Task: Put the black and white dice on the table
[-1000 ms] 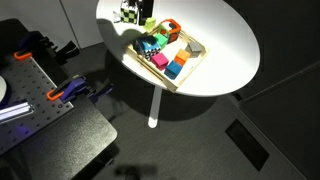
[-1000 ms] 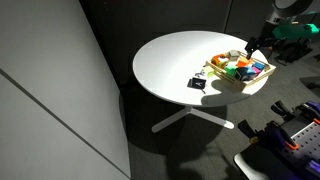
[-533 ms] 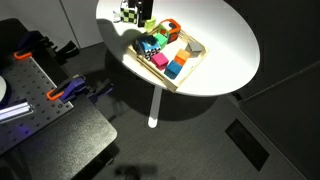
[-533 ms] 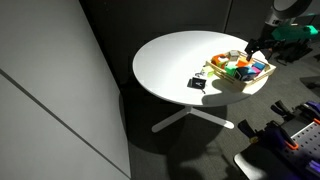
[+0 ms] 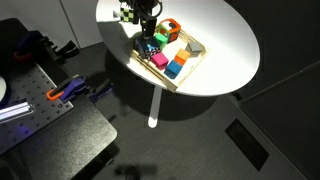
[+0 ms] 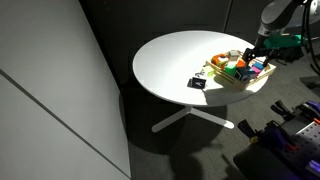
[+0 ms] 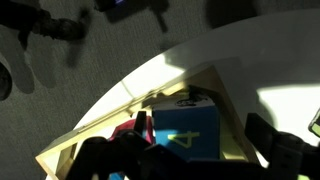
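Gripper (image 6: 257, 46), jaws spread and empty, hovers above the wooden tray (image 6: 245, 89). The black and white dice (image 6: 198, 83) sits in the tray, beneath the gripper.

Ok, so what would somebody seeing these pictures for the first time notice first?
The brightly lit round white table stands out against the dark room, with a shallow wooden tray of coloured blocks on it. The small black and white dice sits inside the tray. The tool hangs above one end of the tray.
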